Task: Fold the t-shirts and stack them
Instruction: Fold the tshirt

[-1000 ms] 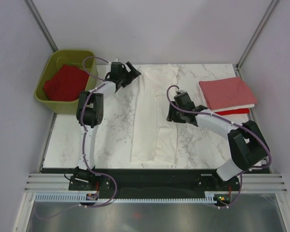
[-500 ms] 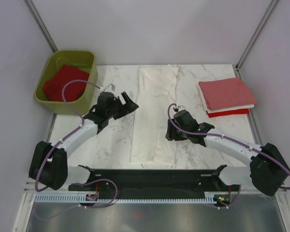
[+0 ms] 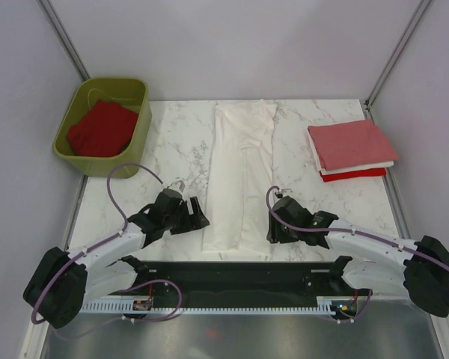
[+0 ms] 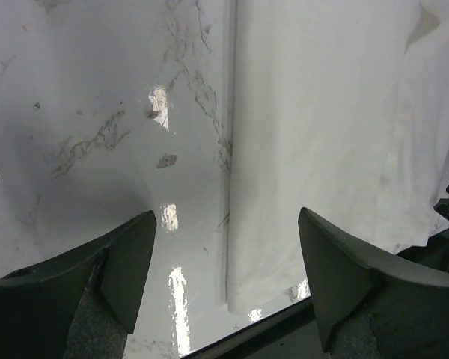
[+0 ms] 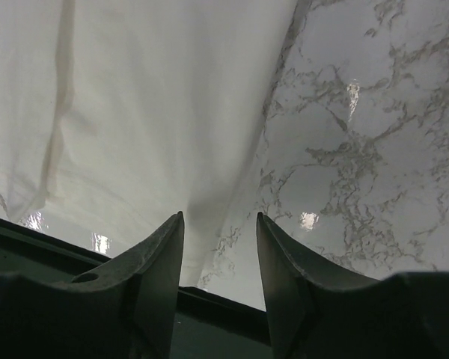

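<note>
Seen from above, at the far left just off the bench (image 3: pixel 172 142): an olive-green tub (image 3: pixel 73 153) with a bright red t-shirt (image 3: pixel 101 129) crumpled inside.

Nearer and further right, low over the marble by the near edge: the left claw (image 3: pixel 198 218), pointing toward the centre. In the left wrist view, fingers (image 4: pixel 127 262) spread wide and gripping nothing. Between them, bare marble on one side and the left edge of the white t-shirt (image 3: pixel 239 172) on the other, close to its near corner. Cannot tell whether the fingertips touch the bench.

In the centre: that white t-shirt, folded lengthwise into a long narrow strip. Lying flat, running from the far edge of the bench almost to the near edge.

At the strip's near right corner: the right claw (image 3: pixel 273 224), also low. Fingers (image 5: pixel 157 262) partly open, with a narrower gap than on the left, straddling the shirt's right edge. Cloth to one side of the gap, marble to the other, no cloth visibly pinched.

Toward the far right, well apart from the strip: a neat stack of folded shirts. On top a salmon-pink t-shirt (image 3: pixel 352 142), beneath it a white layer (image 3: pixel 359 167), and at the bottom a red folded t-shirt (image 3: pixel 359 173).
</note>
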You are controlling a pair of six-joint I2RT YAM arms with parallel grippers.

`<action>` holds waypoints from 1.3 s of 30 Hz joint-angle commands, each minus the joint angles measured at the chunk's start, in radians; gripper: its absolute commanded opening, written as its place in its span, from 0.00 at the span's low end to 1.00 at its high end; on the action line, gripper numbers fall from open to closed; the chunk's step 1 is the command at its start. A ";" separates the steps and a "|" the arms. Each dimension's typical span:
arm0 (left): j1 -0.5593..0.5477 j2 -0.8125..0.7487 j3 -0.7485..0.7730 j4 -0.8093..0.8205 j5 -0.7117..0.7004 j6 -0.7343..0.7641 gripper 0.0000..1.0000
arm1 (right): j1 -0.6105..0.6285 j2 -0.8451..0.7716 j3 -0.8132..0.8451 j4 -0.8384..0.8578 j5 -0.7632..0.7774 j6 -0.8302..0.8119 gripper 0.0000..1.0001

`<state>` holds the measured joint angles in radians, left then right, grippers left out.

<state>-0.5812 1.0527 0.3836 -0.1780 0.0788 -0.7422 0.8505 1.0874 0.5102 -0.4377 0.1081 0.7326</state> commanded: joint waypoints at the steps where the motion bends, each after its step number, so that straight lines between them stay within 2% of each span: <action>1: -0.044 -0.026 -0.048 -0.012 0.005 -0.040 0.84 | 0.022 0.028 -0.013 0.040 -0.004 0.021 0.51; 8: -0.158 -0.128 -0.089 -0.075 -0.039 -0.108 0.74 | 0.065 0.039 -0.030 0.056 -0.028 0.036 0.45; 15: -0.190 -0.186 -0.072 -0.193 -0.074 -0.151 0.73 | 0.124 0.011 -0.041 0.051 -0.027 0.076 0.45; 19: -0.203 -0.178 -0.066 -0.207 -0.111 -0.166 0.71 | 0.151 0.035 -0.035 0.054 -0.016 0.087 0.44; 22: -0.209 -0.140 -0.052 -0.207 -0.103 -0.161 0.63 | 0.159 0.054 -0.033 0.066 -0.011 0.091 0.39; 23: -0.212 -0.134 -0.049 -0.207 -0.102 -0.161 0.56 | 0.160 0.057 -0.032 0.077 -0.013 0.091 0.37; 27: -0.226 -0.102 -0.043 -0.192 -0.082 -0.160 0.41 | 0.165 0.077 -0.024 0.086 -0.013 0.090 0.31; 30: -0.235 -0.126 -0.067 -0.163 -0.058 -0.169 0.37 | 0.168 0.083 -0.024 0.091 -0.013 0.091 0.24; 34: -0.239 -0.125 -0.091 -0.130 -0.025 -0.169 0.32 | 0.173 0.080 -0.024 0.096 -0.012 0.085 0.00; 39: -0.247 -0.092 -0.117 -0.051 0.036 -0.163 0.33 | 0.173 0.075 -0.021 0.097 -0.012 0.077 0.00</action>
<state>-0.8173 0.9352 0.2977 -0.2703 0.0616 -0.8879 1.0172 1.1625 0.4782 -0.3546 0.0864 0.8120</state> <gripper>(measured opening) 0.324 0.026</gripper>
